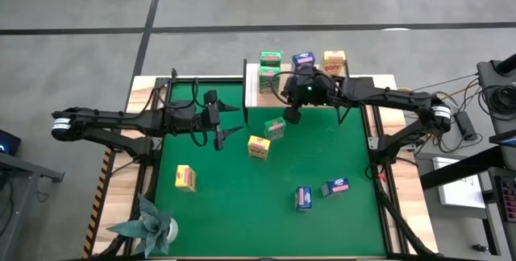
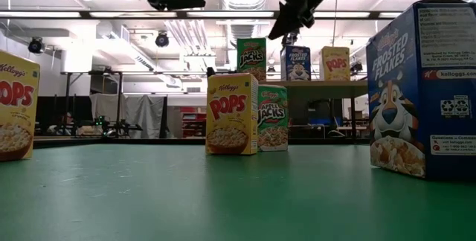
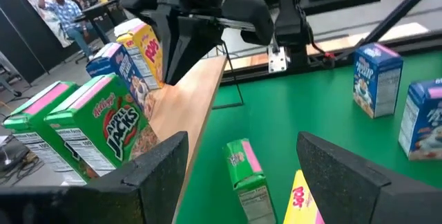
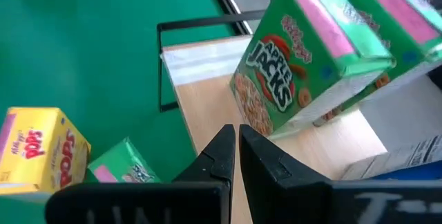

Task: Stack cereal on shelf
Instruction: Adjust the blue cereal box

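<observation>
The wooden shelf (image 1: 251, 85) stands at the mat's far edge and carries two green boxes (image 1: 269, 66), a blue box (image 1: 303, 60) and a yellow box (image 1: 334, 61). A green box (image 1: 275, 128) and a yellow box (image 1: 258, 147) stand mid-mat. Another yellow box (image 1: 185, 178) and two blue boxes (image 1: 320, 193) stand nearer. My right gripper (image 4: 235, 133) is shut and empty, hovering over the shelf's front edge (image 4: 207, 106) beside the green boxes (image 4: 297, 79). My left gripper (image 3: 242, 175) is open and empty, raised above the mat, left of the mid-mat green box (image 3: 245, 175).
A teal paper plant (image 1: 149, 227) sits at the mat's near left corner. The green mat (image 1: 242, 213) has free room in its near middle. Wooden table borders and black frame rails run along both sides. A person (image 3: 59, 3) sits in the room beyond.
</observation>
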You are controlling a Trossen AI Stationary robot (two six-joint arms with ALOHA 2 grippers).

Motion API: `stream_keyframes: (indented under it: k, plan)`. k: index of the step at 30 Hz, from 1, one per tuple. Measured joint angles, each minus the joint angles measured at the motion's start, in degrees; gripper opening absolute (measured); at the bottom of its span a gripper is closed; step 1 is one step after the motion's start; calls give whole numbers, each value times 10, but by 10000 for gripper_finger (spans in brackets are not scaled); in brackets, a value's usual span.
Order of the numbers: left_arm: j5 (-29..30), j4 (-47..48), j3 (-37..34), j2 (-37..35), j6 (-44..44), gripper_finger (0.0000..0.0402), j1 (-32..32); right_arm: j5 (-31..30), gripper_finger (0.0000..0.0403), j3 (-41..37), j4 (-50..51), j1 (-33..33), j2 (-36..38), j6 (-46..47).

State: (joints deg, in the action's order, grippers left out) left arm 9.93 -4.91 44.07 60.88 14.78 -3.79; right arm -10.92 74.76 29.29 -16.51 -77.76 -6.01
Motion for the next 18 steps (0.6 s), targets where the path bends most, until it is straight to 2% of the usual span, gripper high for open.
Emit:
stream_keyframes:
  k: [8,15,18]
  plan:
    - [0,30,0,-3,28,254,0,-99,12,-10,4,0,0,73]
    - [0,40,0,-9,43,254,0,-103,12,-10,4,0,-4,96]
    - [0,40,0,-10,52,254,0,-128,12,-10,6,0,-8,97]
